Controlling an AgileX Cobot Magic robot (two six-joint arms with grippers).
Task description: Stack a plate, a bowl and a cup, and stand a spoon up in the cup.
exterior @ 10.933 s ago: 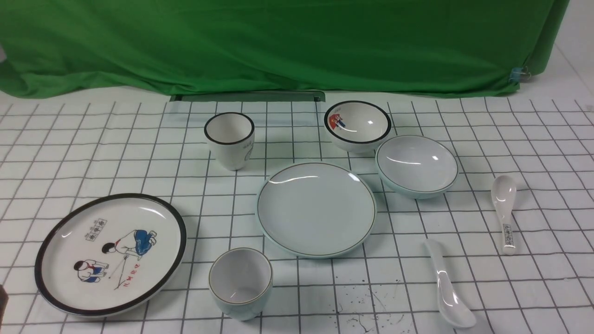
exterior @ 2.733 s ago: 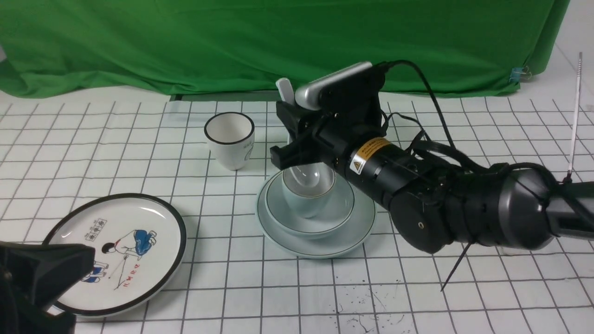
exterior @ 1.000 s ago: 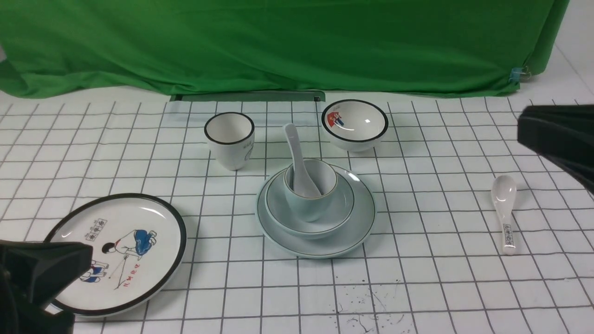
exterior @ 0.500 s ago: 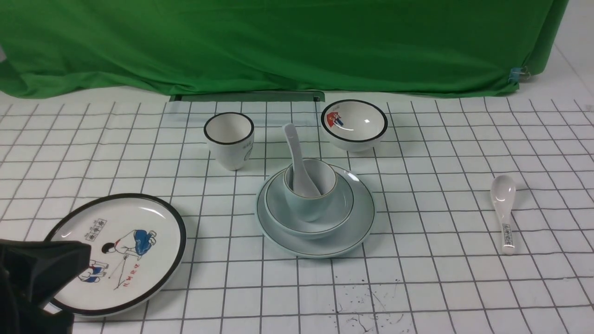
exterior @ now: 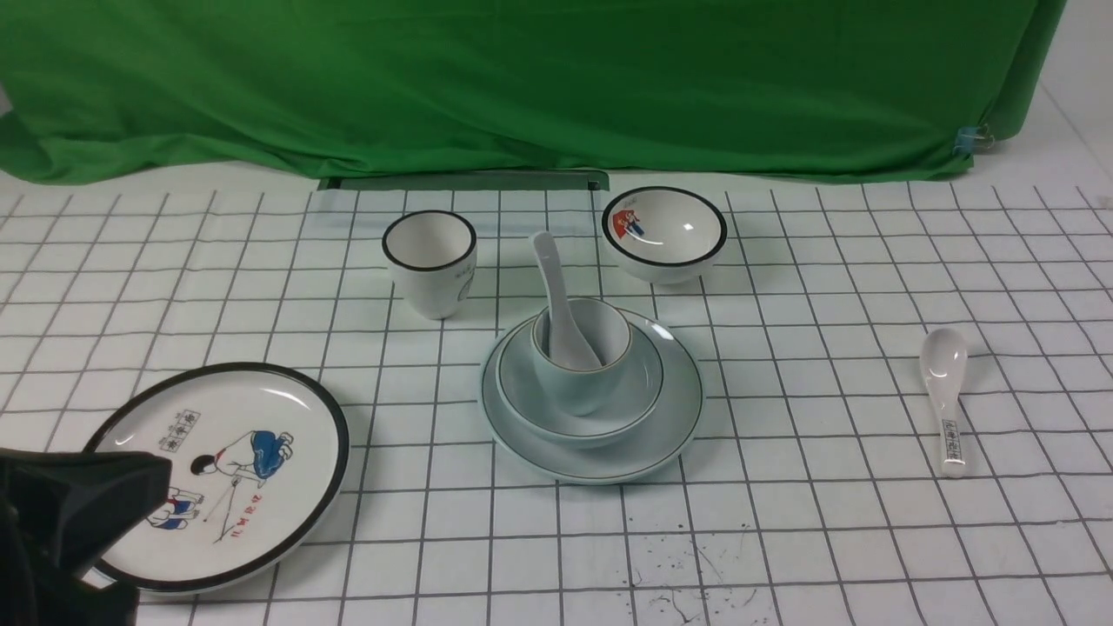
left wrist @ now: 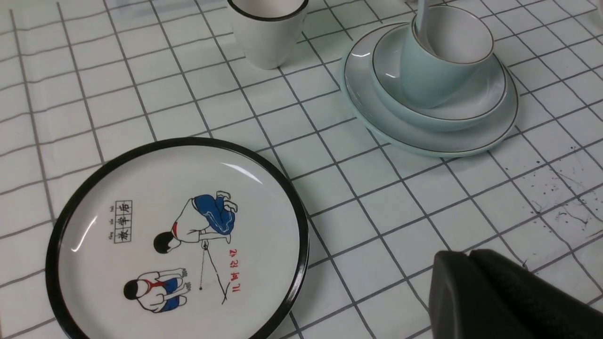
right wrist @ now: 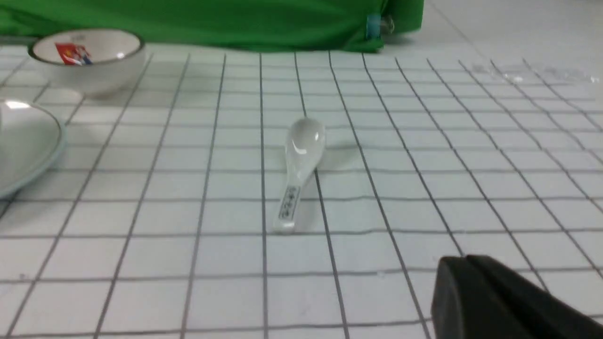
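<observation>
My left claw [left wrist: 453,258], jaws pressed together and empty, hangs high just beside the cartoon plate [left wrist: 141,188], whose boxed black characters and red script I cannot read. My right claw [right wrist: 459,262], likewise closed on nothing, hovers well above the table on the near side of the marked spoon [right wrist: 297,174], its boxed handle print illegible. Well ahead of my left claw, the plate [exterior: 678,422] carries the bowl [exterior: 645,382], which holds the cup [exterior: 569,391], and the spoon [exterior: 549,269] leans handle-up inside.

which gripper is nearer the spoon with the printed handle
Right. The right gripper faces the printed spoon from the robot's side; the left gripper is across the table, by the cartoon plate.
</observation>
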